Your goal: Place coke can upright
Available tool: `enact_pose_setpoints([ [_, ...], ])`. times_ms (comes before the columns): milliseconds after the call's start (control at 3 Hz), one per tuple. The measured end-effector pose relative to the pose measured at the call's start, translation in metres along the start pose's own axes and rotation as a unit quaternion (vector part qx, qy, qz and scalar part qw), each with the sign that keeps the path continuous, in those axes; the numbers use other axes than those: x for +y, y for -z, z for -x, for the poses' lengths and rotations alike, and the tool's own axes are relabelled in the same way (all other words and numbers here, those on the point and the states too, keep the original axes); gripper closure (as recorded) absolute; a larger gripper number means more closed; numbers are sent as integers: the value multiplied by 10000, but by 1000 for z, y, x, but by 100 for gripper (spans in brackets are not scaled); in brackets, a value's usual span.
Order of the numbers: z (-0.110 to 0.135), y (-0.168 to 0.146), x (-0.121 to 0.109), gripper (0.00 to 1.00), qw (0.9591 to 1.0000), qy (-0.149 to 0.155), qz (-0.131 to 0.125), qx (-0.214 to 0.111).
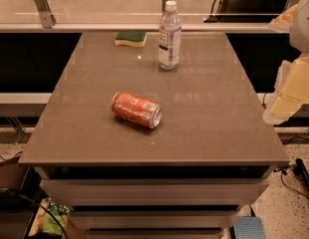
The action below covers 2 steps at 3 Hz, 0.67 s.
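Observation:
The coke can (136,110) lies on its side near the middle of the brown table (214,123). It is red-orange with white lettering, and its silver top points to the front right. My gripper (293,88) shows as pale cream and white parts at the right edge of the view. It hangs beyond the table's right edge, far from the can and holding nothing that I can see.
A clear water bottle (169,35) with a white cap stands upright at the back centre of the table. A green and yellow sponge (131,38) lies at the back left. A metal rail and glass panel run behind the table. Drawers sit under the tabletop.

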<state>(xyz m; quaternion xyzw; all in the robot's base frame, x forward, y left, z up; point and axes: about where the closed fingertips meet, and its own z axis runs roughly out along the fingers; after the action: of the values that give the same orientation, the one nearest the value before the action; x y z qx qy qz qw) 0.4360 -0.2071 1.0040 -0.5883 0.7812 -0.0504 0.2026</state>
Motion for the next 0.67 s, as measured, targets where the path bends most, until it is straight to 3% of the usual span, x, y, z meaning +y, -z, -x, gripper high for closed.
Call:
enact_pose_setpoints([
  [667, 32, 2, 1, 0, 9972, -544, 235, -463],
])
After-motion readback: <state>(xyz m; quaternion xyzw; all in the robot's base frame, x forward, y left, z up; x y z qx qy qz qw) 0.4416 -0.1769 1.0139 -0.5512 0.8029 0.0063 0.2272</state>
